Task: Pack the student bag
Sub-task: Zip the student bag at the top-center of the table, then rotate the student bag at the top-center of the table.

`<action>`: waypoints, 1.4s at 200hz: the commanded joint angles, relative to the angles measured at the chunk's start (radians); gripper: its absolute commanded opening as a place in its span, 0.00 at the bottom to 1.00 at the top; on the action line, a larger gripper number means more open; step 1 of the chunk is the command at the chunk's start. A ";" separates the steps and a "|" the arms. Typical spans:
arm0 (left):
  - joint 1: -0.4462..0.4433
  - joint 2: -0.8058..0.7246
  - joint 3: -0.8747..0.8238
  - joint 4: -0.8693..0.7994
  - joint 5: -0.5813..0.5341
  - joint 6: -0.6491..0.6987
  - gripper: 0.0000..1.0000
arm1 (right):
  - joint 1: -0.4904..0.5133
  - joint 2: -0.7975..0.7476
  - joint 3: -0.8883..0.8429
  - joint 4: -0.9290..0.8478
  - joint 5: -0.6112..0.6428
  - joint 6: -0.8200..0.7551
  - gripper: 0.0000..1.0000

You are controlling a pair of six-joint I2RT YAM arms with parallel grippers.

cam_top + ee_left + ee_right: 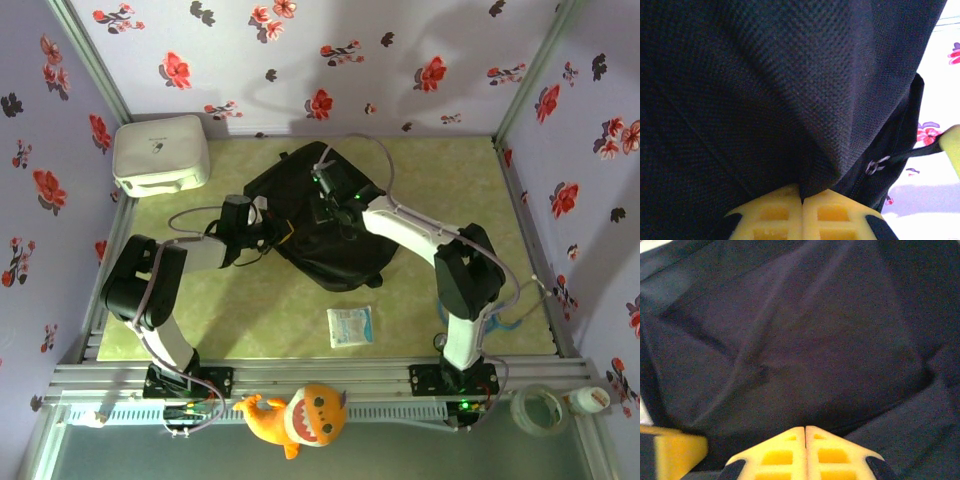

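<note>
Bag (320, 260): on the worktop (260, 320), right of the box (160, 153).
Left fingers (775, 212): clenched on a bag fold.
Right fingers (832, 452): clenched against the fabric; hold unclear.
Risk: the thin fold may slip free if lifted.

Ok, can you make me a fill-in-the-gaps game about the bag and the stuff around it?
1. The student bag is the colour ____.
2. The left hand is pinching a fold of the ____.
3. The white box sits in the far ____ corner of the table.
4. The plush toy is the colour ____.

Missing words: black; bag; left; orange.
</note>
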 commanded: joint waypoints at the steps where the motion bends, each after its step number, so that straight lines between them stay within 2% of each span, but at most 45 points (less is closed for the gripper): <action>1: 0.014 -0.020 0.003 -0.023 -0.008 0.027 0.00 | -0.049 -0.063 0.002 0.000 0.187 0.034 0.00; 58: 0.022 -0.054 0.008 -0.094 -0.010 0.066 0.00 | -0.161 -0.052 0.009 -0.025 0.258 0.041 0.00; 97: 0.021 -0.062 0.016 -0.120 -0.012 0.080 0.00 | -0.235 0.035 0.049 -0.027 0.265 0.078 0.00; 133: 0.021 -0.063 0.018 -0.120 -0.014 0.079 0.00 | -0.253 0.152 0.146 -0.107 0.342 0.154 0.00; 154: 0.020 -0.064 0.025 -0.127 -0.014 0.082 0.00 | -0.258 0.190 0.197 -0.158 0.338 0.178 0.00; 171: 0.021 -0.061 0.044 -0.143 -0.014 0.096 0.00 | -0.258 0.162 0.187 -0.154 0.313 0.179 0.00; 207: 0.019 -0.007 0.202 -0.235 -0.014 0.174 0.00 | -0.260 0.033 0.089 -0.128 0.281 0.189 0.00; 266: 0.016 0.187 0.545 -0.323 -0.041 0.291 0.00 | -0.282 -0.129 -0.113 -0.036 0.194 0.270 0.00; 280: 0.014 0.231 0.617 -0.344 -0.058 0.309 0.05 | -0.288 -0.127 -0.109 -0.035 0.184 0.270 0.00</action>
